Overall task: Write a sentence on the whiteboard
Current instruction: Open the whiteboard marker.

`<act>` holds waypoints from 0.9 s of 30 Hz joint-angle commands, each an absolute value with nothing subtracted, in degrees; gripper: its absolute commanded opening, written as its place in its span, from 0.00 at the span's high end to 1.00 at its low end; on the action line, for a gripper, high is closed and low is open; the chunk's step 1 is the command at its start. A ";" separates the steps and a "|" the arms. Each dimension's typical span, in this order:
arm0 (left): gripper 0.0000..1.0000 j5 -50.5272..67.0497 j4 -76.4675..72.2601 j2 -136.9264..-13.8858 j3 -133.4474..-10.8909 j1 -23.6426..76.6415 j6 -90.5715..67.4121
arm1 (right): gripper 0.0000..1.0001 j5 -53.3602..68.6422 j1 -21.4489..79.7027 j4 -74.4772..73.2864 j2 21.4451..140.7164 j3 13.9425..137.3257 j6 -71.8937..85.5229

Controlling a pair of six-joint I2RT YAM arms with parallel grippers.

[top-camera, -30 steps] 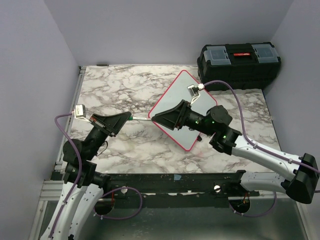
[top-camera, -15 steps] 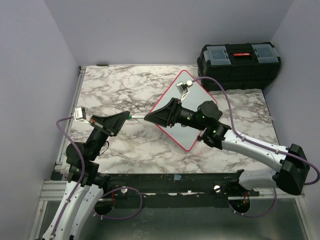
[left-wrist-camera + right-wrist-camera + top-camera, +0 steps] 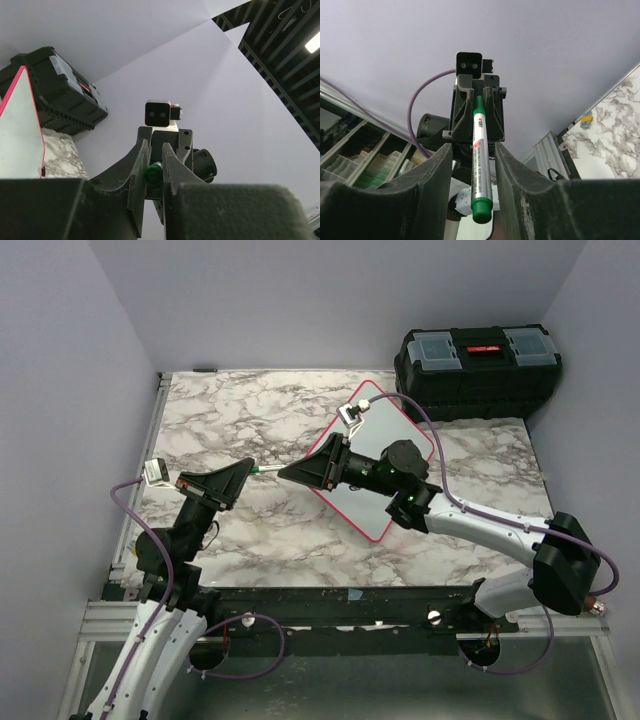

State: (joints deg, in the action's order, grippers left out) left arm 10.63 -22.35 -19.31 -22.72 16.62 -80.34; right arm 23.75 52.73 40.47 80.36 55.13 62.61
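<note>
Whiteboard (image 3: 363,512), right arm (image 3: 480,530) outstretched, jaws astride marker (image 3: 481,170)

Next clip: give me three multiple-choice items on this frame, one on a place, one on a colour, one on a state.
1. Where is the black toolbox?
A. At the far right, beyond the whiteboard
B. At the near left edge
C. On top of the whiteboard

2. What colour are the ends of the marker?
A. Red
B. Blue
C. Green

3. What is the left gripper doing?
A. Open and empty
B. Shut on the marker
C. Shut on the whiteboard's rim

Answers:
1 A: the top view shows it in the far right corner, behind the board.
2 C: the right wrist view shows green at both ends of the white barrel.
3 B: the left wrist view shows it clamped on the marker's green end.
</note>
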 commanded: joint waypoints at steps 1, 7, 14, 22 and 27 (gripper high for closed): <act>1.00 9.06 -25.73 -19.46 -21.61 16.61 -80.33 | 0.59 25.63 52.27 45.95 82.20 57.42 65.09; 1.00 8.86 -25.07 -19.58 -21.55 16.79 -79.94 | 0.61 25.40 52.21 45.51 83.51 58.57 65.48; 1.00 8.44 -25.66 -20.25 -21.75 17.47 -78.69 | 0.64 25.35 52.21 45.09 84.81 59.15 66.00; 1.00 8.03 -26.35 -20.88 -21.11 18.45 -78.14 | 0.70 24.95 52.21 42.92 86.04 60.54 65.66; 1.00 7.82 -25.84 -20.73 -21.01 18.73 -77.78 | 0.72 25.39 52.23 42.92 86.57 60.56 65.79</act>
